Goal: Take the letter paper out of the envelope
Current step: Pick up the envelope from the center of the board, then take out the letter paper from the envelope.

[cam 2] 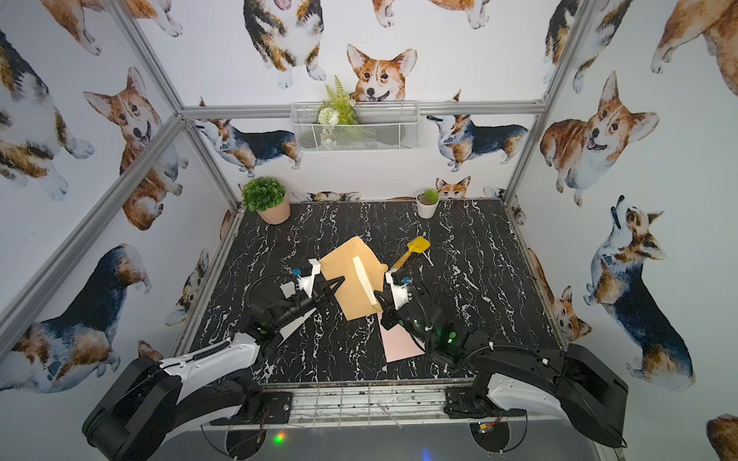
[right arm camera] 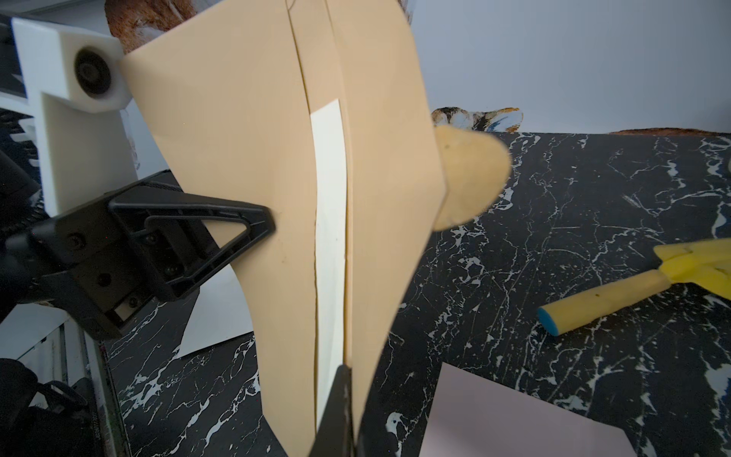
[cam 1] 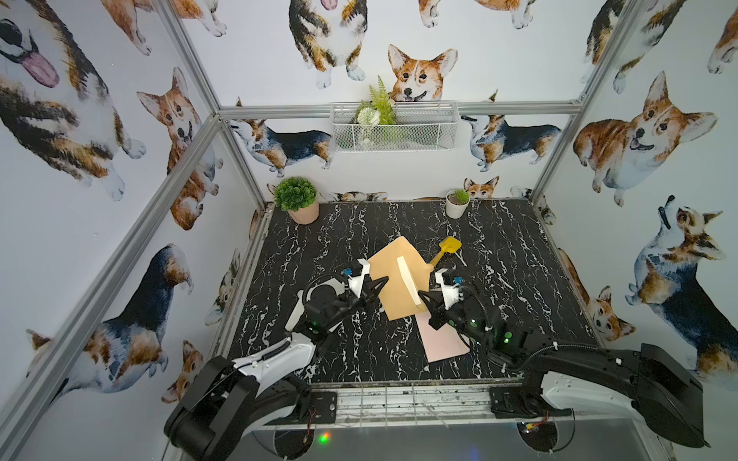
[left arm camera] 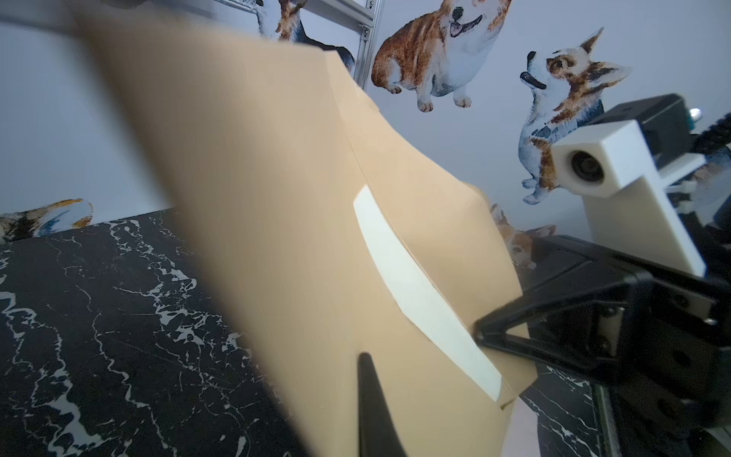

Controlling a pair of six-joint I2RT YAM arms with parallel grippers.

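From the right wrist, left gripper (right arm camera: 271, 223) clamped tight on one edge of the tan envelope (right arm camera: 237, 138), white sheet (right arm camera: 213, 312) flat on the table below. From the left wrist, right gripper (left arm camera: 480, 334) pinched closed on the opposite edge, at the end of a pale strip (left arm camera: 415, 292). From above, envelope aloft and tilted between both arms, pink sheet (cam 1: 443, 339) under the right arm, yellow scoop (cam 1: 445, 249) behind. Black marble table (cam 1: 519, 259); leafy plant (cam 1: 297, 195) and small white pot (cam 1: 457, 205) at the back; corgi-print walls (cam 1: 80, 159).
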